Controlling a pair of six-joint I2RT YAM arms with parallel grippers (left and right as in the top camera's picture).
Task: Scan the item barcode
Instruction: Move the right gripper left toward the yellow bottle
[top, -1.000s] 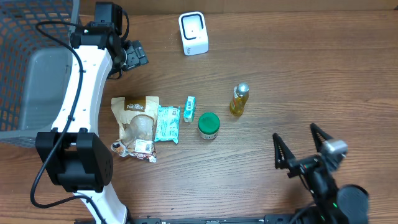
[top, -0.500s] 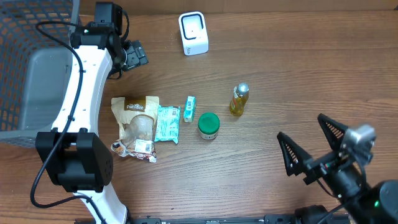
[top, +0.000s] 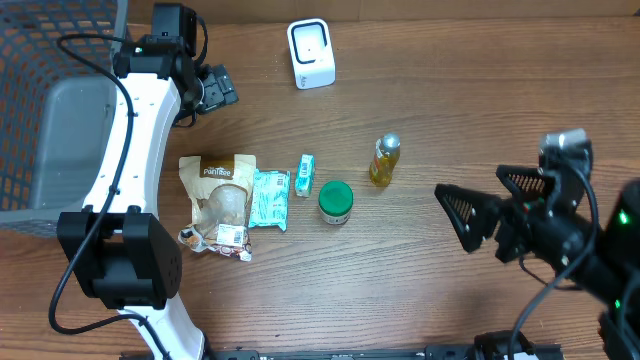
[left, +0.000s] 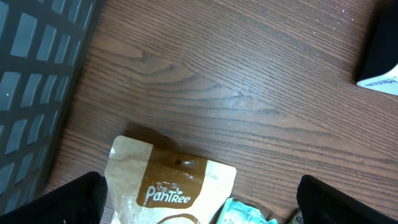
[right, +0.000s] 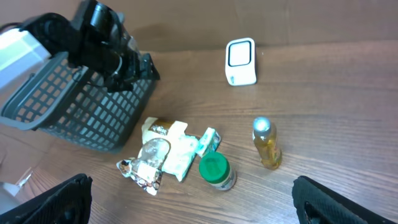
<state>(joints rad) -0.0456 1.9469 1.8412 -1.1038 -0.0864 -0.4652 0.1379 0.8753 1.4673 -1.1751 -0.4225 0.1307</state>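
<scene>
Several items lie in a row mid-table: a brown PanTree pouch (top: 220, 195), a teal packet (top: 268, 198), a small green box (top: 305, 173), a green-lidded jar (top: 335, 201) and a yellow bottle (top: 384, 160). The white barcode scanner (top: 311, 53) stands at the back. My left gripper (top: 212, 88) hovers open behind the pouch (left: 168, 186), holding nothing. My right gripper (top: 492, 202) is open and empty, right of the bottle. Its camera looks over the jar (right: 217, 171), the bottle (right: 267, 145) and the scanner (right: 240, 61).
A dark mesh basket (top: 40, 120) fills the left edge of the table, close to my left arm. In the right wrist view the basket (right: 81, 112) stands behind the pile of items. Bare wood lies between the scanner and the row of items.
My right arm has swung up from the front edge toward the right side of the table, its open gripper now pointing left at the items. The left arm and the items have not moved.
</scene>
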